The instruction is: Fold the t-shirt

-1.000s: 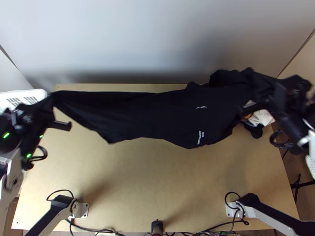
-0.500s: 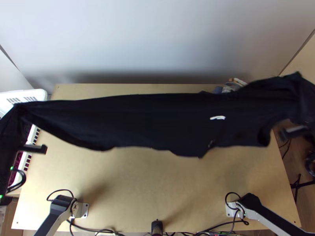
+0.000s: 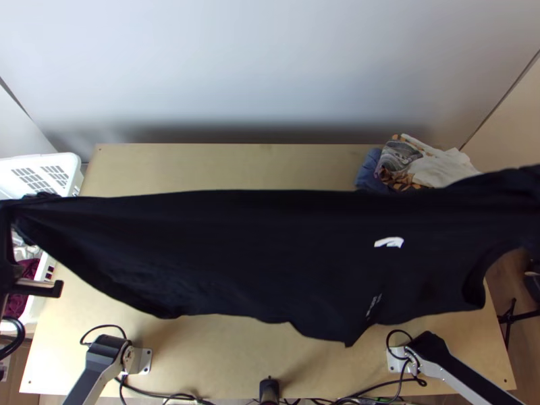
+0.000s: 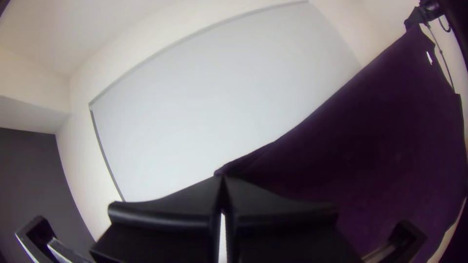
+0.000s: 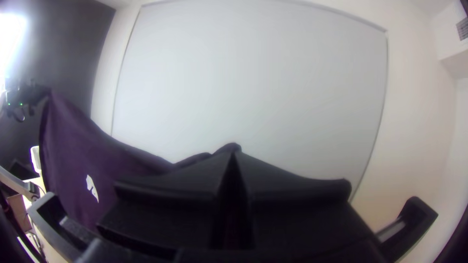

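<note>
Black t-shirt [image 3: 256, 256], stretched wide, seemingly aloft

1. Black shirt [image 3: 270, 256] spans the table [image 3: 223, 169] side to side, barring the middle.
2. Beyond it, a passage runs along the wall [image 3: 270, 67] to piled clothes [image 3: 439, 169] at far right.
3. A basket [image 3: 64, 162] crowds the left edge.
4. Nearer, room opens between left base [image 3: 104, 354] and right base [image 3: 422, 358].

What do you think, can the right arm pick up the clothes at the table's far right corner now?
Probably not: the right gripper is closed on the t-shirt, stretched across to the left gripper. The clothes look mostly uncovered, but it should let go first.
</note>
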